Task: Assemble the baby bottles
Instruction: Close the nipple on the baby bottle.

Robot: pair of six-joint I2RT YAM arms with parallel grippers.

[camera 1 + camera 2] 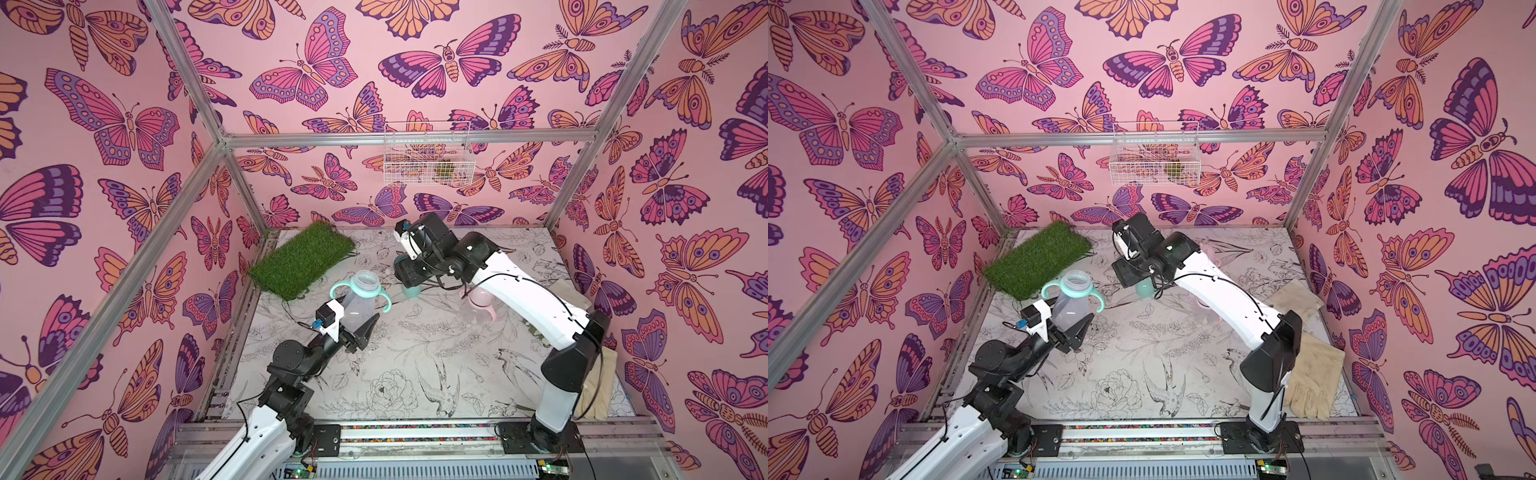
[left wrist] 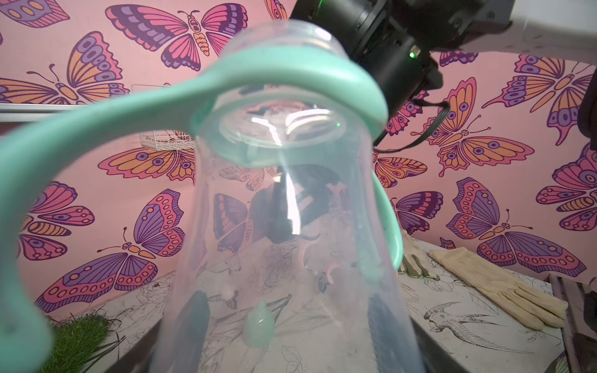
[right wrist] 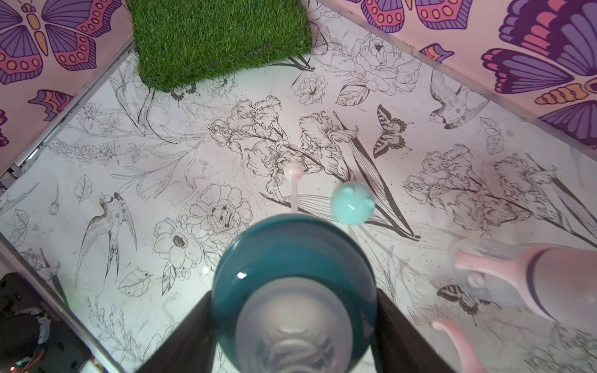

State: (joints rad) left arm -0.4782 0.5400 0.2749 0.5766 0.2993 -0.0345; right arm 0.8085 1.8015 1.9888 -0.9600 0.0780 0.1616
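Your left tool (image 1: pixel 358 322) is clenched on the clear bottle (image 1: pixel 360 298), which is raised left of centre in both top views with a teal ring (image 1: pixel 353 286) on its neck. Your right tool (image 3: pixel 294 310) grips the teal collar (image 3: pixel 290 248) at centre. A teal cap (image 3: pixel 352 202) sits on the worktop (image 1: pixel 415 374) near it. The pink bottle (image 1: pixel 482 301) rests right of centre, partly behind the right arm.

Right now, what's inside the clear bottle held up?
Nothing visible: the clear bottle looks empty, mouth open, teal handle ring round its neck. The left gripper hides its base.
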